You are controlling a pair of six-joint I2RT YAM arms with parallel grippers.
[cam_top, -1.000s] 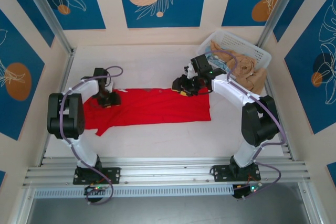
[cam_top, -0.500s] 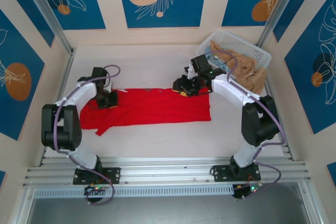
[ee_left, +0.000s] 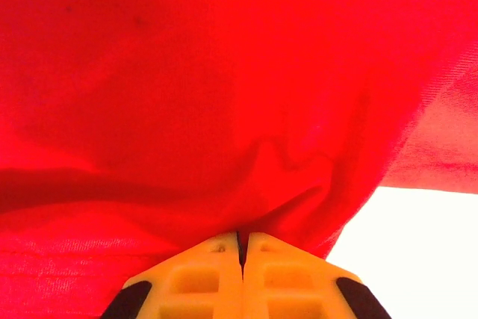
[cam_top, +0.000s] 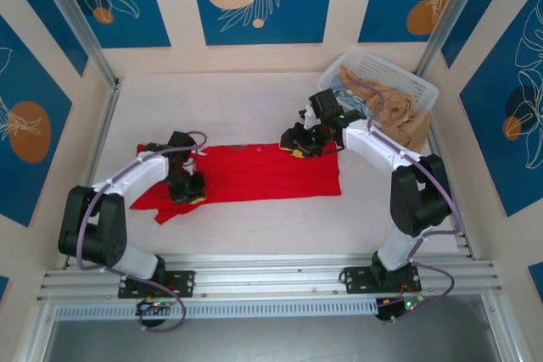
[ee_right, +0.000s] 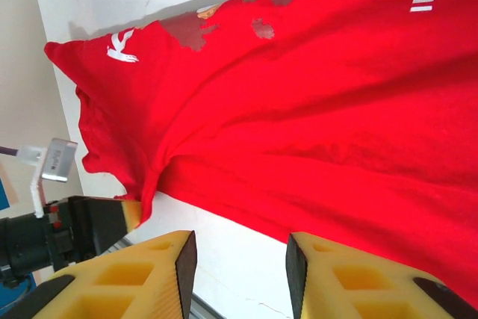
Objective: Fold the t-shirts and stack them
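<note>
A bright red t-shirt point(cam_top: 263, 171) lies spread wide across the middle of the table, with white lettering and a grey-tan print point(ee_right: 193, 29) near its far edge. My left gripper point(cam_top: 188, 191) is shut on the shirt's left part. In the left wrist view the yellow fingertips point(ee_left: 216, 259) meet with red cloth point(ee_left: 224, 72) pinched between them and bunched above. My right gripper point(cam_top: 293, 140) hovers open over the shirt's far right edge. In the right wrist view its fingers point(ee_right: 175, 270) stand wide apart over bare table beside the shirt point(ee_right: 314, 110).
A white lattice basket point(cam_top: 399, 74) holding tan cloth point(cam_top: 394, 112) stands at the back right corner, right behind the right arm. White table point(cam_top: 246, 103) lies beyond and in front of the shirt. Walls and metal posts close in the sides.
My left gripper has moved from the shirt's far left edge toward the near side and rightward, and has just shut on the cloth there. The right arm has stayed put.
</note>
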